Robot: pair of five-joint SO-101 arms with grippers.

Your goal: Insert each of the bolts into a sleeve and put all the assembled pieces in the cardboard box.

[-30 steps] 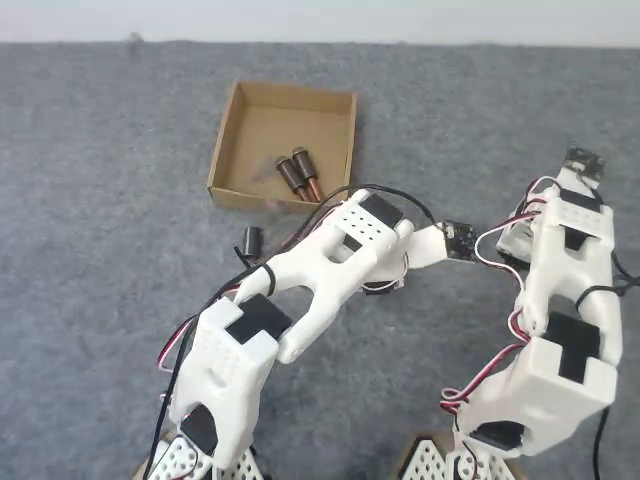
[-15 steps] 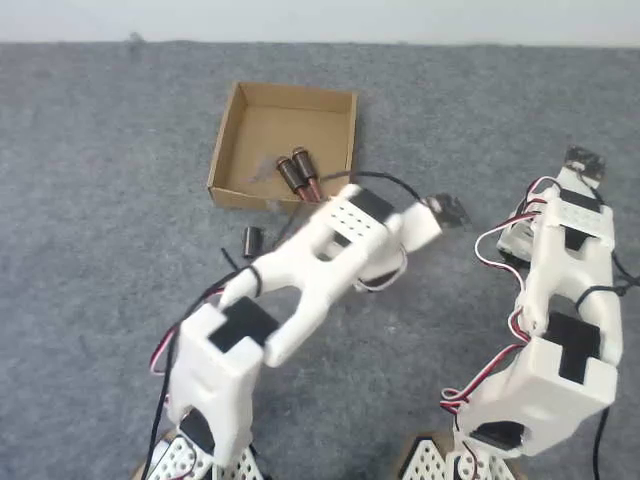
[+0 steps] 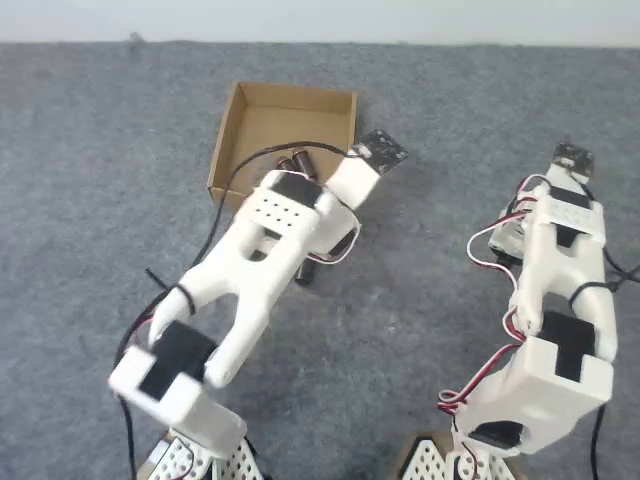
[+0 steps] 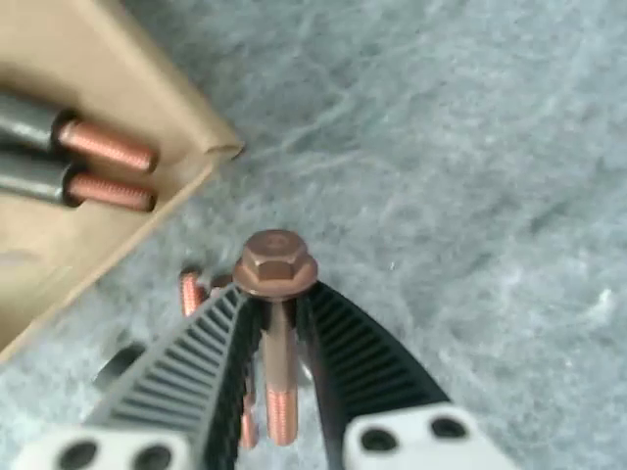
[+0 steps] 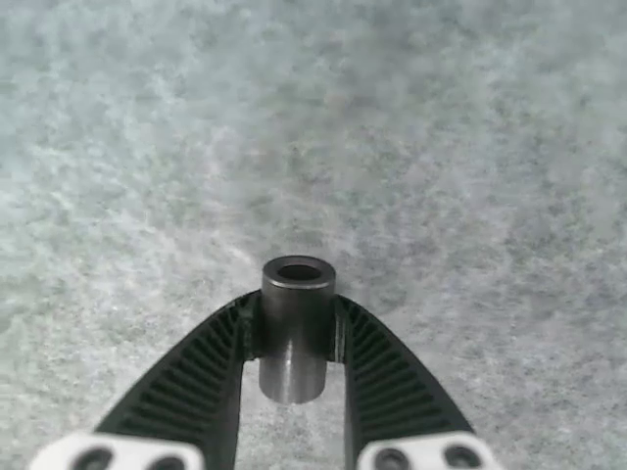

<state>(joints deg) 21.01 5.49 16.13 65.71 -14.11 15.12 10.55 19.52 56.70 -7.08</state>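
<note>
Your left claw (image 4: 277, 305) is clamped on a copper bolt (image 4: 277, 262). The ribbed fingers (image 4: 211, 343) pinch the shank just under the hex head, and the threaded end points back toward the wrist. The bolt hangs over the grey worktop (image 3: 110, 300), just outside a corner of the cardboard box (image 3: 222, 150).

In the high view the box sits at about 11 o'clock on the worktop. Your left arm (image 3: 255, 250) runs up from 7 o'clock, crosses the box's near wall, and its wrist ends by the box's 4 o'clock corner.

Inside the box lie two assembled pieces (image 4: 59, 132), side by side. Each is a dark sleeve with a copper thread poking out, and both threads aim toward the near wall.

A second bolt (image 4: 189, 294) lies on the worktop just beside your left claw, close to that same box wall. A dark shape lies near it, and you cannot tell from here what it is.

Over at 3 o'clock, your right arm (image 3: 560, 290) stands well apart from the box. Your right claw (image 5: 297, 305) is closed around a dark sleeve (image 5: 294, 352), with a finger on either side of the barrel. The sleeve's open bore faces the camera, above bare grey worktop.
</note>
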